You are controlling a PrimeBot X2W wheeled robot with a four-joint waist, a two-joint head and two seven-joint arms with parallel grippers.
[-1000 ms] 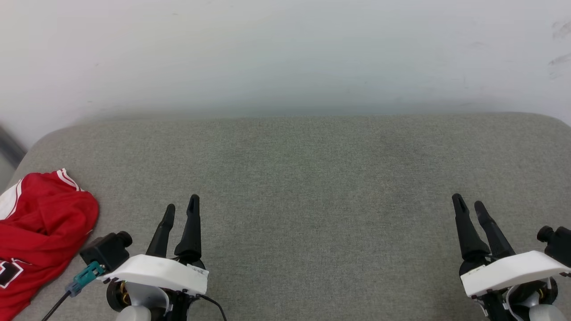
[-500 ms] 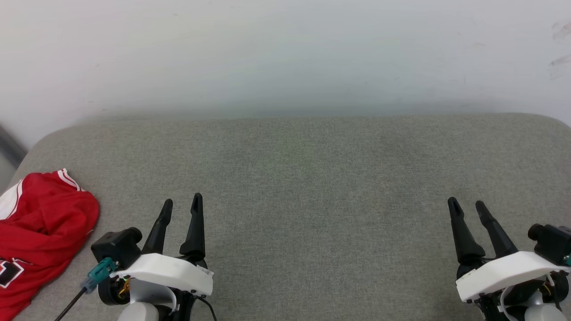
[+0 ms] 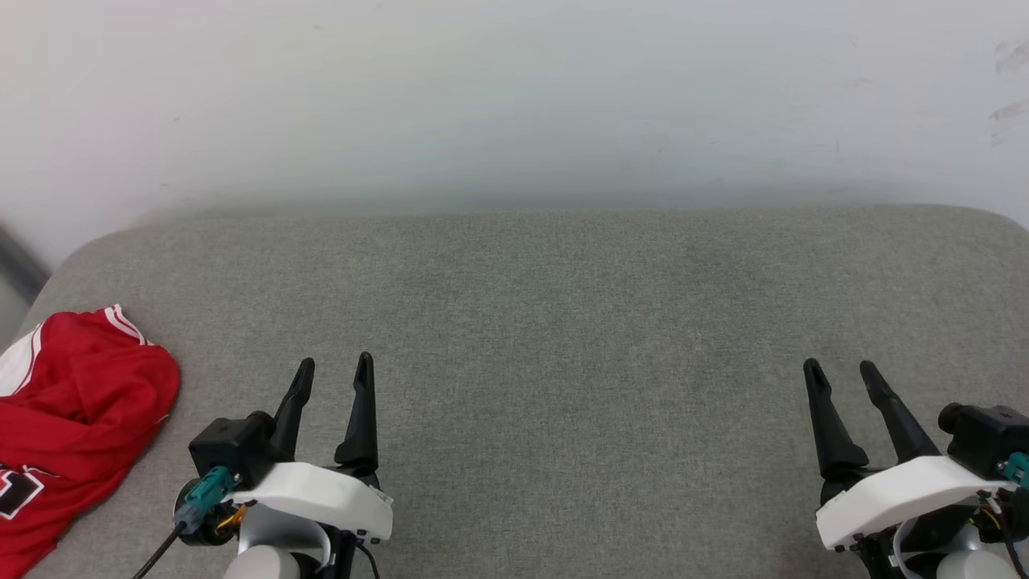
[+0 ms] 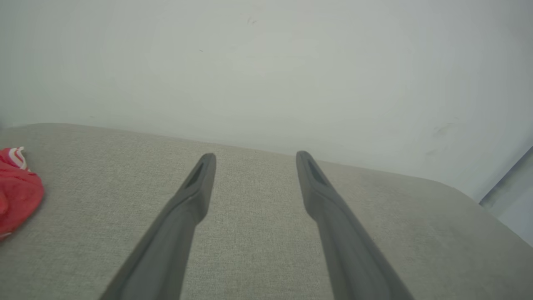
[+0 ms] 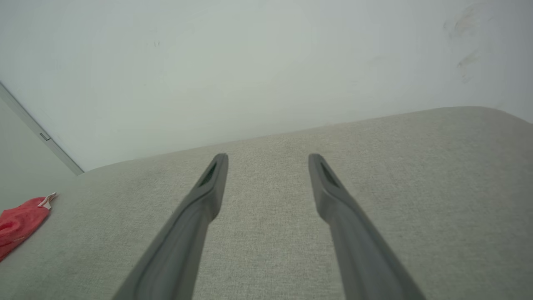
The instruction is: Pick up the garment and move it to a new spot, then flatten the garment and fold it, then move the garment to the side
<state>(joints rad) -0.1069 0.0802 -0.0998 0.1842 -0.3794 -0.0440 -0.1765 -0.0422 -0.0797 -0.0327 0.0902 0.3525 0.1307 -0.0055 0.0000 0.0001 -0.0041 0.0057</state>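
Crumpled red jersey (image 3: pixel 76 418) lies at the grey cushion's (image 3: pixel 563 322) left edge; left tool (image 3: pixel 335 363) and right tool (image 3: pixel 840 367) both spread.

Our left gripper (image 3: pixel 335 361) and right gripper (image 3: pixel 839 367) each carry two long, tapering black fingers (image 4: pixel 189 204) with a narrow slot near the tip. A curved white shell (image 3: pixel 321 494) caps each wrist. Beside it sits a boxy black camera (image 3: pixel 233 446) with a teal connector (image 3: pixel 205 492) and a thin black cable (image 3: pixel 157 553).
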